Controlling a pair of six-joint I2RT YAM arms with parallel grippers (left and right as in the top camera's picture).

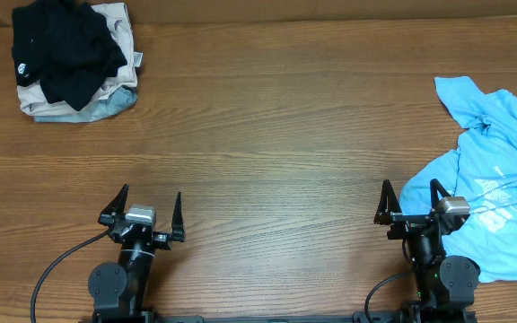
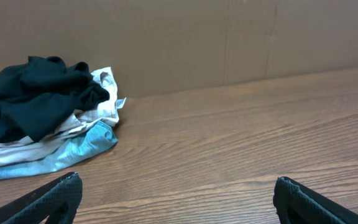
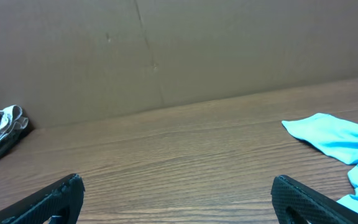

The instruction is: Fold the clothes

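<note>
Lying rumpled, the sky-blue T-shirt (image 1: 501,148) shows white lettering (image 1: 508,196); left tool (image 1: 150,192) and right tool (image 1: 410,184) gape apart.

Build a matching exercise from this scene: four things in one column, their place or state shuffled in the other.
1. light sky-blue thin-fabric T-shirt
2. black crumpled garment
3. pale grey-blue folded garment
4. left end effector

A. bottom of the far-left clothes heap
B. open, holding nothing
C. crumpled at the right side
D. top of the heap

Pairs: 1-C, 2-D, 3-A, 4-B.
</note>
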